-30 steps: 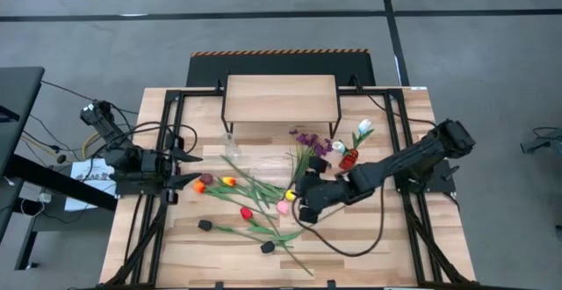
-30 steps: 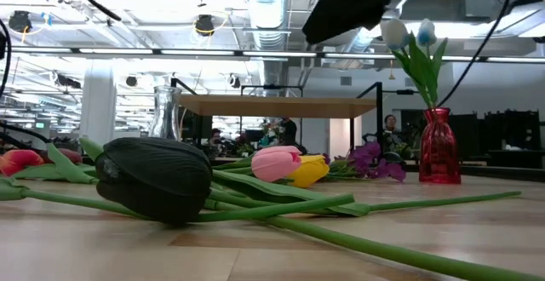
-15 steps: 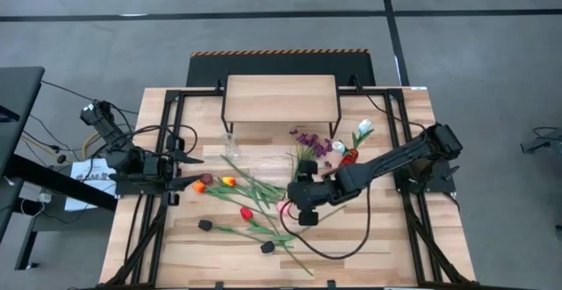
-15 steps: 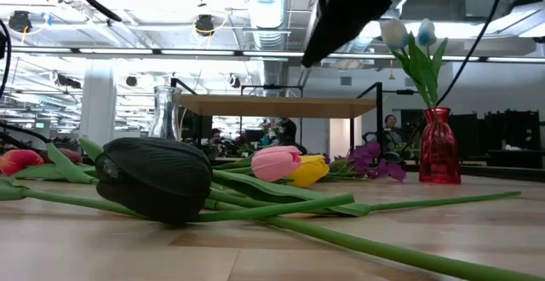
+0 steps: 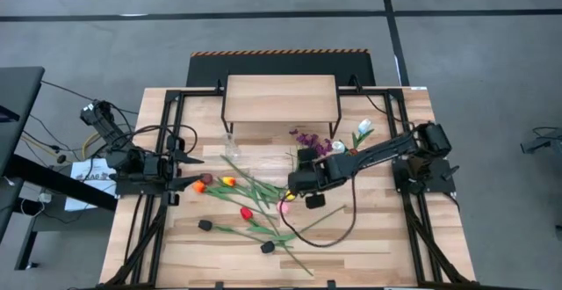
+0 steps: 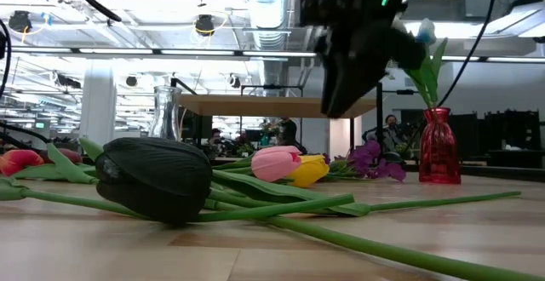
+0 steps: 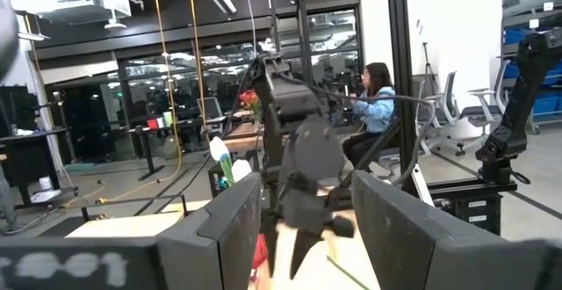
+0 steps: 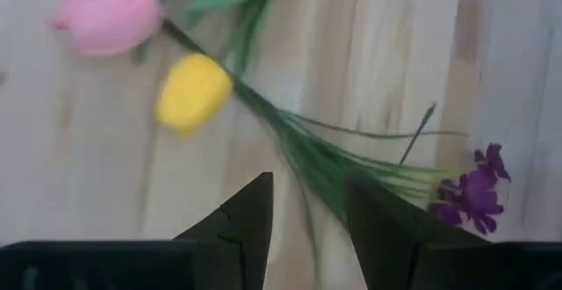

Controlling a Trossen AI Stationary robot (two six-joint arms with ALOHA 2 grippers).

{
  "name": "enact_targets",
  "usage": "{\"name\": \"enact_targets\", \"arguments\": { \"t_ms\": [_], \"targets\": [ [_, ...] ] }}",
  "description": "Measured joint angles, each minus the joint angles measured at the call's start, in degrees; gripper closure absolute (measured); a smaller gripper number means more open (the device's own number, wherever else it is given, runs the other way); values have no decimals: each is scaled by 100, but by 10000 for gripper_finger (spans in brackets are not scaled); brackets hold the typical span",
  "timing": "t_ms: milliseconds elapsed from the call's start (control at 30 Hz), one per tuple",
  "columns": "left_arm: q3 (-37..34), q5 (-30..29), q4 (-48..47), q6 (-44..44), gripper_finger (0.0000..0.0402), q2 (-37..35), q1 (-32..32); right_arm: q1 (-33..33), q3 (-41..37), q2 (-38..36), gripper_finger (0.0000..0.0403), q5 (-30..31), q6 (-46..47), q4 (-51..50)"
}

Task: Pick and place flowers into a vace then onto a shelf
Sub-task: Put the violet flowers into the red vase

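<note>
Several loose flowers lie on the slatted tabletop: a pink head [image 5: 284, 207] and a yellow head [image 5: 290, 195], a purple sprig [image 5: 306, 139], red, orange and black heads farther left. In the right wrist view the pink head [image 8: 110, 13], yellow head [image 8: 193, 92] and purple sprig [image 8: 479, 189] lie below the fingers. My right gripper [image 5: 297, 183] [image 8: 307, 189] hangs open above the green stems [image 8: 307, 154], touching nothing. My left gripper [image 5: 190, 169] [image 7: 305, 184] waits open near the table's left edge. A clear vase [image 5: 231, 143] and a red vase [image 5: 349, 157] holding white flowers stand upright.
The light-wood shelf [image 5: 281, 97] on black legs stands at the far edge, behind the vases. A black tulip [image 6: 157, 179] lies close to the low camera. The near right part of the table holds only the right arm's cable. People sit in the room beyond.
My right gripper has moved from beside the pink head toward the table's far edge and now hangs over the stems by the yellow head. In the low view it has come lower. The flowers have stayed where they were.
</note>
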Motion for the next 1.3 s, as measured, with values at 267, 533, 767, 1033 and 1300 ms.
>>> {"name": "enact_targets", "arguments": {
  "t_ms": [267,533,767,1033,1300],
  "targets": [
    [2,22,-21,-17,231,1,-2,-389,-17,511,275,107,-333,-114],
    [2,23,-20,-17,231,0,-2,-607,-21,917,276,107,-584,-82],
    [4,25,-54,-62,231,1,-2,-786,22,1222,276,130,-683,209],
    [7,19,-151,-94,231,44,0,-834,33,1395,291,153,-735,191],
    [7,12,-334,-73,231,46,2,-809,79,1051,394,637,-272,123]
  ]
}}
